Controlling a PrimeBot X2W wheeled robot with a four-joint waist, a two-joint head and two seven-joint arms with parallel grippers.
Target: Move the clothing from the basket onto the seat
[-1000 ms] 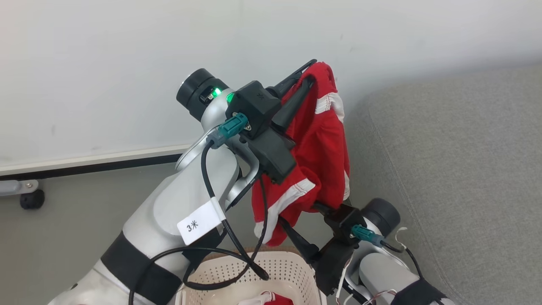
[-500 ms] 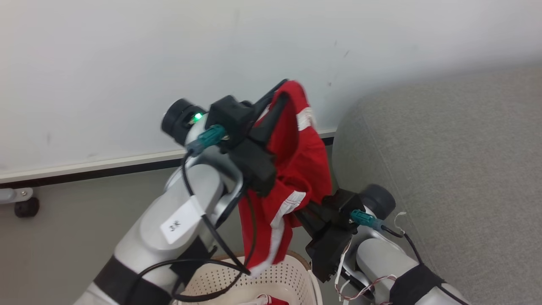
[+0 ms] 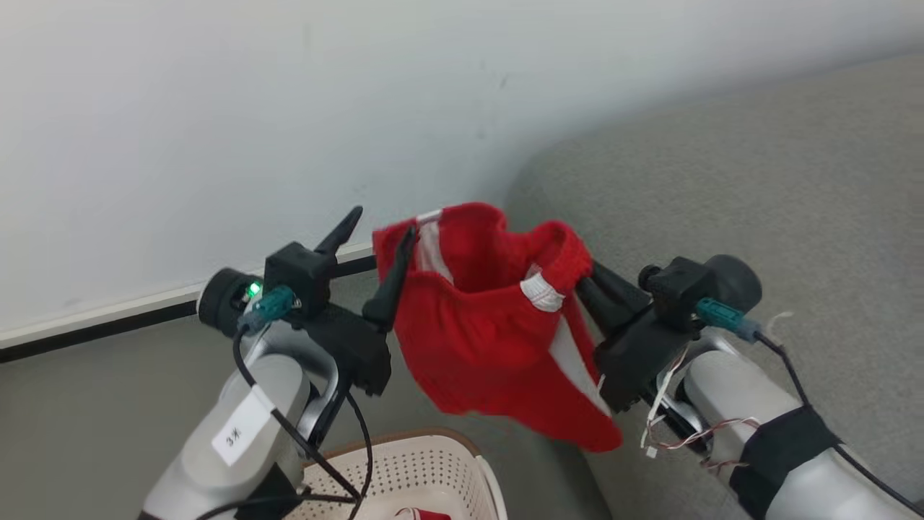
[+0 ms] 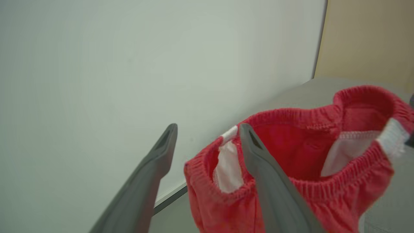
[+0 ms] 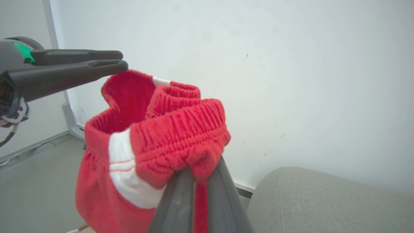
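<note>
A pale wall (image 3: 216, 108) takes up the upper left and centre of the head view, and the grey seat (image 3: 758, 180) fills the right side from top to bottom, its rounded edge curving down through the middle. A band of grey floor (image 3: 86, 404) lies at the lower left, under a dark baseboard (image 3: 108, 332). In the middle of the frame a red garment (image 3: 476, 339) with white panels hangs in the air, stretched between the two arms, above the floor and just left of the seat's edge, not resting on the cushion. At the bottom edge, left of centre, stands the basket (image 3: 404, 462), its brown rim and perforated wall in view. The right gripper (image 3: 588, 278), right of centre, is clenched on the garment's gathered waistband; the right wrist view shows both fingers pinched together on the red elastic. The left gripper (image 3: 382, 224), left of centre, has its fingers spread wide with nothing between them, one finger lying against the waistband's left end. A second red piece (image 3: 426, 514) peeks from inside the basket. A small white label (image 3: 541, 291) sits on the waistband.
</note>
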